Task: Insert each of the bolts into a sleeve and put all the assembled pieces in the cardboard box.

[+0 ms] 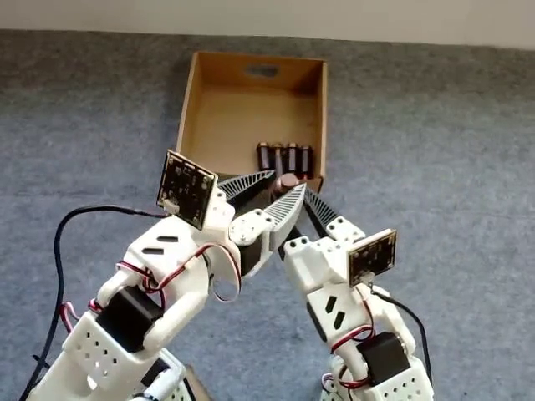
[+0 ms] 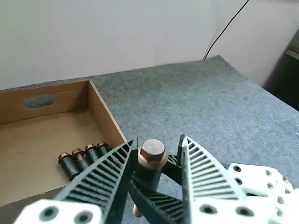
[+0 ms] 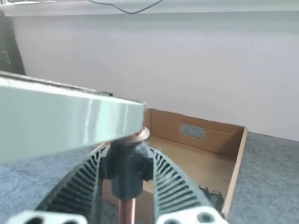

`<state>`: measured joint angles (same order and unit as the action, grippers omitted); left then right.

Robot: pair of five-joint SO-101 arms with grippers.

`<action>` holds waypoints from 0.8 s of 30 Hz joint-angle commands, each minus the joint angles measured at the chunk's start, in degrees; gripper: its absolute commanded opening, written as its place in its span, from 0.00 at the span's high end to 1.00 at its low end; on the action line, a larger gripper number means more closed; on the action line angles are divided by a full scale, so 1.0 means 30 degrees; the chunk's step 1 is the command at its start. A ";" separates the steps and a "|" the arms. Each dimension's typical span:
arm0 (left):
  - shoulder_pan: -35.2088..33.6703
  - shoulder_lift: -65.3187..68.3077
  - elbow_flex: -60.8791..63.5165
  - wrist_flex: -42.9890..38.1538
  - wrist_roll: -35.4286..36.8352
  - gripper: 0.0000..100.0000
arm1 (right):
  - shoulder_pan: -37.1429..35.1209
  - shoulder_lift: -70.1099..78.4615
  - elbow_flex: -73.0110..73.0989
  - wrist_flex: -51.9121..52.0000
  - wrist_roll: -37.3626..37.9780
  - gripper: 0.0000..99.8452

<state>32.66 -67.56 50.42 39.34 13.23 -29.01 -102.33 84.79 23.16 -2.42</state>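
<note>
**A:** How far is the work, as you judge it?

**B:** I think it is close to the end. Four finished pieces, each a dark sleeve with a copper bolt in it, lie side by side inside the brown cardboard box. They are in the corner nearest to the arms.

**A:** And the fifth one?

**B:** It is in the air, just in front of the near wall of the box, where both arms meet. The right gripper has its jaws closed on the dark cylindrical sleeve. The copper hexagon-head bolt is already through it. The head sits on top, and the end of the shank comes out under the sleeve.

**A:** So the insertion is done?

**B:** It looks so, or nearly. I cannot tell if the head is pressed fully down.

**A:** What about the left gripper?

**B:** Its jaws stand narrow on both sides of the bolt head. One is close against the head, and on the other side I see a small gap. So I judge that it does not grip.

**A:** What is left, then?

**B:** This piece must go over the wall and into the box, beside the other four. The arms hide a part of the grey carpet-covered desk, so I cannot say whether this piece is the last one.
</note>
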 commanded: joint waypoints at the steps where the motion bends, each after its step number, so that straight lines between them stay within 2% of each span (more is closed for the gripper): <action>1: -0.0249 -0.0308 -0.1509 0.0733 0.0176 0.86 | -0.0073 -0.0278 -0.0161 -0.0103 0.0147 0.99; 4: -0.0308 -0.0308 -0.3297 0.3077 0.0088 0.89 | -0.0073 -0.0220 -0.0161 -0.0103 0.0147 0.99; 6: -0.1216 -0.0308 -0.4264 0.4923 0.0088 0.96 | -0.0073 -0.0132 -0.0132 -0.0103 0.0147 0.99; 7: -0.2066 -0.0308 -0.4557 0.5714 0.0088 1.00 | -0.0073 -0.0132 -0.0132 -0.0103 0.0147 0.99; 11: -0.7253 -0.0249 -0.3883 0.7619 0.0088 0.99 | -0.0015 -0.0103 -0.0132 -0.0103 0.0147 0.99; 14: -1.1092 -0.0249 -0.0689 0.7443 0.0147 0.99 | -0.0015 -0.0073 -0.0132 -0.0044 0.0059 0.99; 17: -1.3172 -0.0278 0.3209 0.5919 0.0059 0.99 | -0.0015 -0.0044 -0.0103 -0.0044 0.0029 0.99; 20: -1.4432 -0.0278 0.5993 0.4132 0.0059 0.99 | -0.0015 -0.0044 -0.0278 -0.0044 0.0117 0.99; 24: -1.4842 -0.0278 0.8425 0.2051 -0.0029 0.99 | 0.0454 -0.0044 -0.1744 -0.0044 0.0967 0.99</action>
<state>-10.95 -67.82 72.84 49.89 13.32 -29.01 -102.33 84.53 23.16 -2.15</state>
